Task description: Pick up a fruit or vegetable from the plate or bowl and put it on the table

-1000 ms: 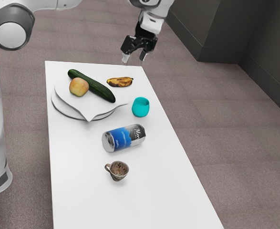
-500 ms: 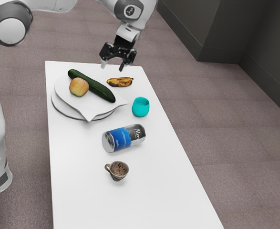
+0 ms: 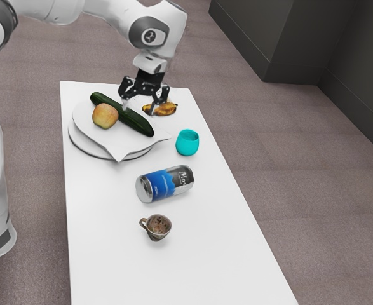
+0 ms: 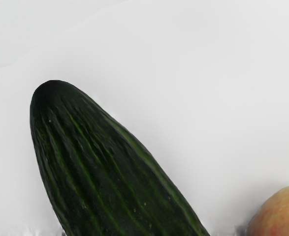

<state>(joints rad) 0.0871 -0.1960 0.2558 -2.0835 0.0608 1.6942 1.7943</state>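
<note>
At the exterior view's left, we've got a smooth, pointed white plate (image 3: 117,147) near the table's (image 3: 205,267) upper-left corner, carrying a round yellow-red apple (image 3: 105,115) and, beside it, the cucumber (image 3: 137,123): long, blunt-ended, dark green, with lighter ridges in the wrist view. Now the gripper (image 3: 138,108), its 2 fingers apart, hangs at the cucumber, near the table's upper edge. Rightward come a patterned brown mug (image 3: 155,227), a spotted banana (image 3: 160,109), a shiny can (image 3: 165,183) on its side, and a rounded teal cup (image 3: 187,143) near the table's right edge. A gap separates plate and can.
</note>
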